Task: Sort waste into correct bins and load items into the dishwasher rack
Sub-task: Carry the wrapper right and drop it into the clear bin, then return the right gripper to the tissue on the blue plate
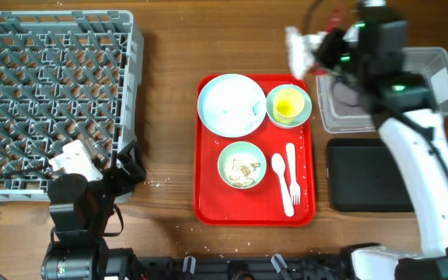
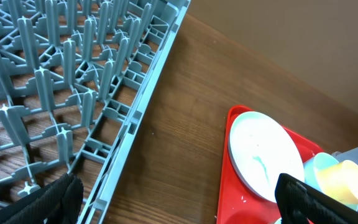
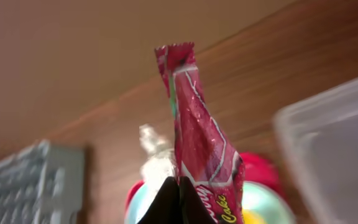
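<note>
My right gripper (image 3: 179,200) is shut on a slim red snack wrapper (image 3: 194,130), which sticks up from the fingers. A crumpled white tissue (image 3: 156,160) sits against the wrapper; I cannot tell whether it is pinched too. In the overhead view this gripper (image 1: 321,48) hovers with the tissue (image 1: 296,47) at the left edge of the clear tub (image 1: 434,70). The black tray (image 1: 368,175) lies in front of the tub. My left gripper (image 2: 179,205) is open and empty, raised beside the grey rack (image 1: 53,78).
The red serving tray (image 1: 208,202) holds a plate (image 1: 230,105), a yellow cup (image 1: 288,103) on a saucer (image 1: 306,113), a bowl (image 1: 242,166) with food scraps, and a white spoon (image 1: 280,179) and fork (image 1: 292,175). A few rice grains lie on the table.
</note>
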`<state>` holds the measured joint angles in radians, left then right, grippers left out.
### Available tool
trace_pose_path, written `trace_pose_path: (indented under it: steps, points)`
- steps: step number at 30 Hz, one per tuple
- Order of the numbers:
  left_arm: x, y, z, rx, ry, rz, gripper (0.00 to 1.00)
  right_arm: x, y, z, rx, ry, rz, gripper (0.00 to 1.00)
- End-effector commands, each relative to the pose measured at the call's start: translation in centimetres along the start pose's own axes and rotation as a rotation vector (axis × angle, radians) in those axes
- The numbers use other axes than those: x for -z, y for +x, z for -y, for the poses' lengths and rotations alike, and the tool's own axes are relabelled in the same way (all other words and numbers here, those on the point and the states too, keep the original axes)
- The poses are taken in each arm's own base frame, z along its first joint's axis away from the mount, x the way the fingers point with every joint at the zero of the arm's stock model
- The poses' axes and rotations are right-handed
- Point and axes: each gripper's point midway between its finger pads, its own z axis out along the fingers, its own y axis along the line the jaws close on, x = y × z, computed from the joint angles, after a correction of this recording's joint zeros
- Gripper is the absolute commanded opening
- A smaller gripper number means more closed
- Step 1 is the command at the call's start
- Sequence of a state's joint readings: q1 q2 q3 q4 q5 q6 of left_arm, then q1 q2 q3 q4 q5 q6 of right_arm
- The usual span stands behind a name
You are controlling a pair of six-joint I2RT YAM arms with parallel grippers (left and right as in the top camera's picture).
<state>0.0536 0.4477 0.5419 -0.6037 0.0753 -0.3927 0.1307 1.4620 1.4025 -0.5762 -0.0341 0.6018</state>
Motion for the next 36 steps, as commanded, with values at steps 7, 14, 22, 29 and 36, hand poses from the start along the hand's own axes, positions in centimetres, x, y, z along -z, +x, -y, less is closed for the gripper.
trace_pose_path:
  steps: [7, 14, 22, 29, 36]
  points:
    - [0.3, -0.8, 0.1, -0.022, -0.004, 0.024, 1.00, -1.6, -3.8, 15.4, -0.206, 0.347, 0.030, 0.04]
    - [0.3, -0.8, 0.1, -0.022, -0.004, 0.024, 1.00, -5.1, -1.9, 17.0, -0.121, 0.332, -0.081, 0.65]
    - [0.3, -0.8, 0.1, -0.022, -0.004, 0.024, 1.00, -1.5, -0.9, 4.3, 0.069, -0.352, -0.205, 0.78]
    - [0.3, -0.7, 0.1, -0.021, -0.006, 0.019, 1.00, -0.2, 7.7, -6.3, 0.221, -0.556, -0.415, 0.78]
    - [0.3, -0.5, 0.0, -0.021, -0.009, 0.013, 1.00, -4.0, 15.9, -8.8, 0.533, -0.130, -0.339, 0.79]
